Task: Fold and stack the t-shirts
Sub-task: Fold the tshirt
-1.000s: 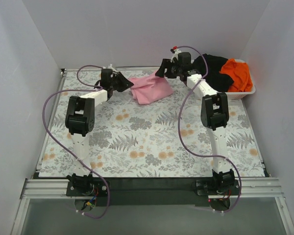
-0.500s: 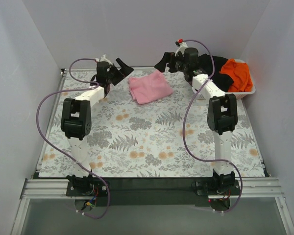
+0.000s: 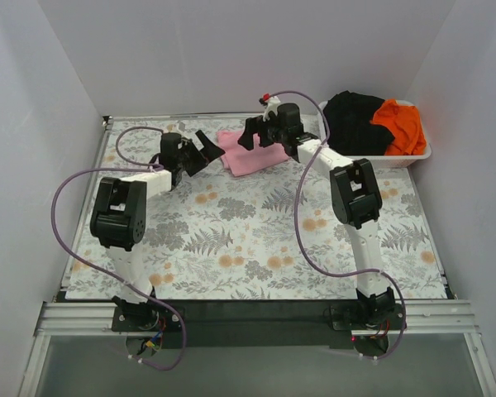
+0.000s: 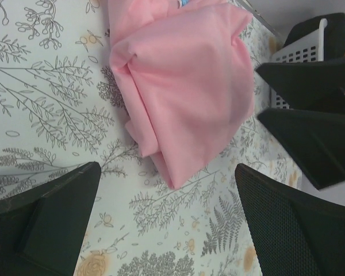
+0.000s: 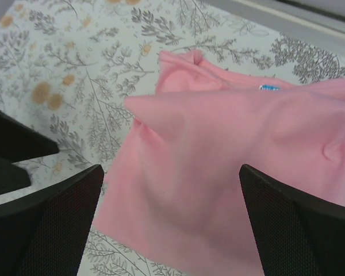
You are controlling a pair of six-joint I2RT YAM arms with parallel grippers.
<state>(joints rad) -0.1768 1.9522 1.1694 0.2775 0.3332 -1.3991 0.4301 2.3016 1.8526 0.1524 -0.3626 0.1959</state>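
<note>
A light pink t-shirt (image 3: 250,155) lies folded in a small bundle on the floral table cover at the back middle. Its label shows near the collar in the right wrist view. My left gripper (image 3: 207,146) stands open just left of the bundle, with its jaws (image 4: 167,224) over bare table cover short of the pink t-shirt (image 4: 184,86). My right gripper (image 3: 257,135) hangs open over the bundle's far edge, and the pink t-shirt (image 5: 236,167) fills the space below its jaws (image 5: 172,230). Neither gripper holds cloth. A black t-shirt (image 3: 353,116) and an orange t-shirt (image 3: 397,124) lie heaped in the basket.
The white lattice basket (image 3: 415,155) sits at the back right corner, and its wall (image 4: 299,52) shows beyond the right gripper's fingers (image 4: 310,121). White walls close in the table on the left, back and right. Purple cables loop from both arms.
Both grippers let go of the pink shirt and opened. The left gripper drew back and rose slightly left of it. The right gripper swung left from near the basket to above the bundle.
</note>
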